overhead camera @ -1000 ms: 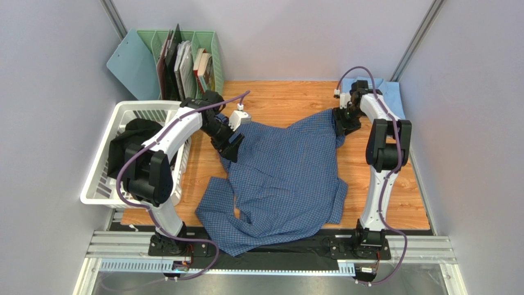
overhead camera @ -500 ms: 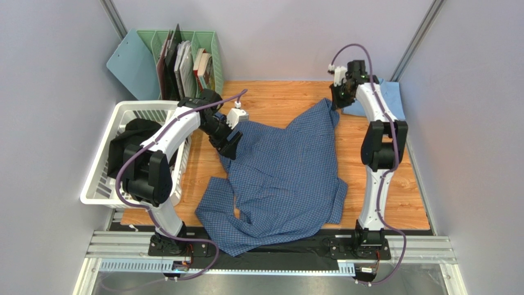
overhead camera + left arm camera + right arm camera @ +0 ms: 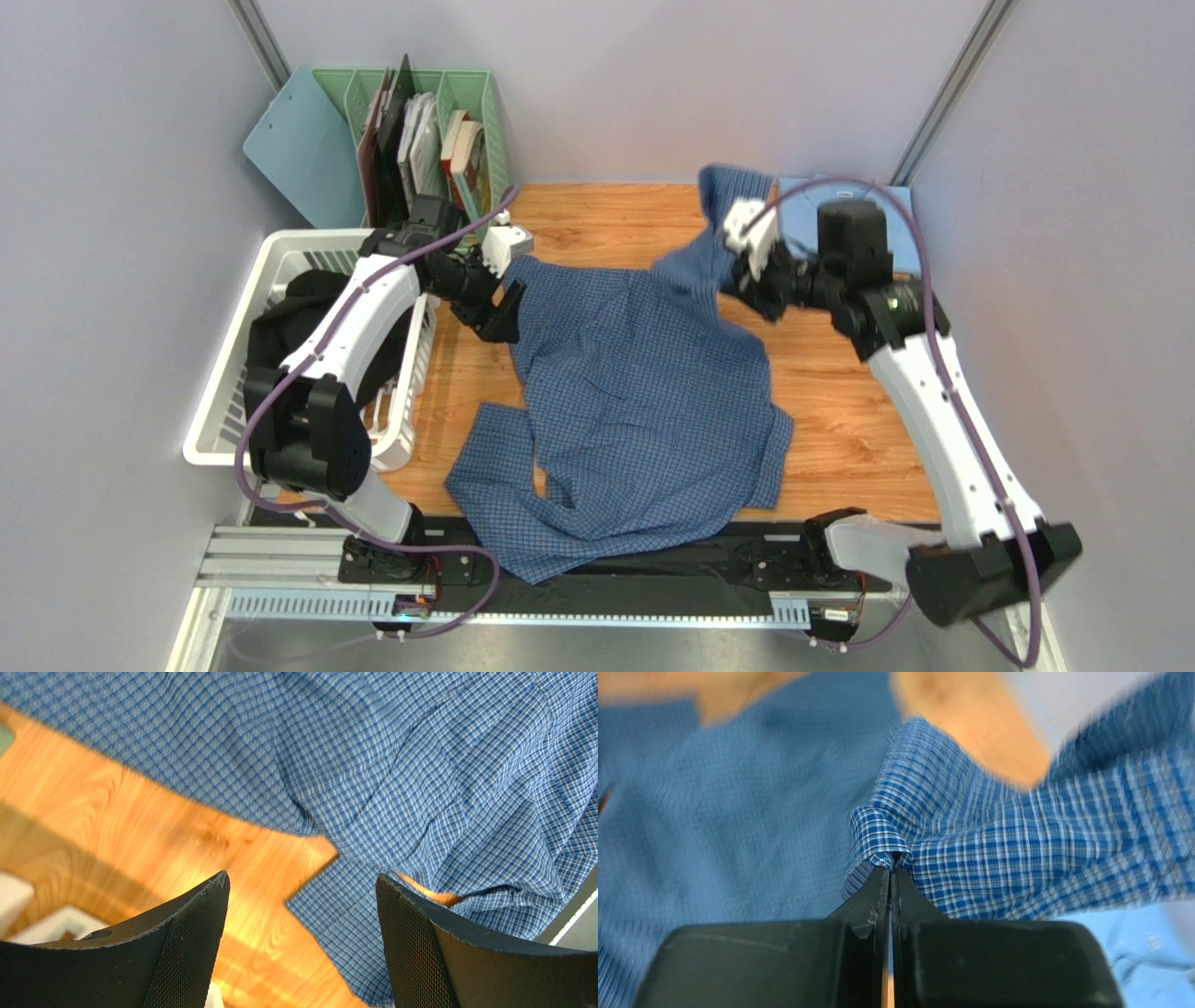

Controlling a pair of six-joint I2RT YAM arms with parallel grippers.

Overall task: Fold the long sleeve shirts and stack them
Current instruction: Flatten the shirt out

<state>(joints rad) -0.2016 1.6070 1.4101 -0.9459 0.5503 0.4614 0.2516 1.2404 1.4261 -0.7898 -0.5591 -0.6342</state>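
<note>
White basket [image 3: 232, 406], left: holds a dark garment [image 3: 302, 301], kind indistinct. Green file rack [image 3: 470, 105], far left: books upright. Left pincer [image 3: 302, 882]: spread apart, empty, above the checked shirt [image 3: 645, 406]. The shirt lies mid-counter [image 3: 870, 420], long axis near-to-far, its far right corner lifted and clamped in the right pincer [image 3: 892, 871]. Pale blue shirt [image 3: 1144, 952], far right: mostly hidden.

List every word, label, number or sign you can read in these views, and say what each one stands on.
No text can be read in any view.
On the books in the green file rack, the spines and covers are too small to read.
On the checked shirt, only the woven pattern shows, with no label or tag in view.
On the white basket, no marking shows.
</note>
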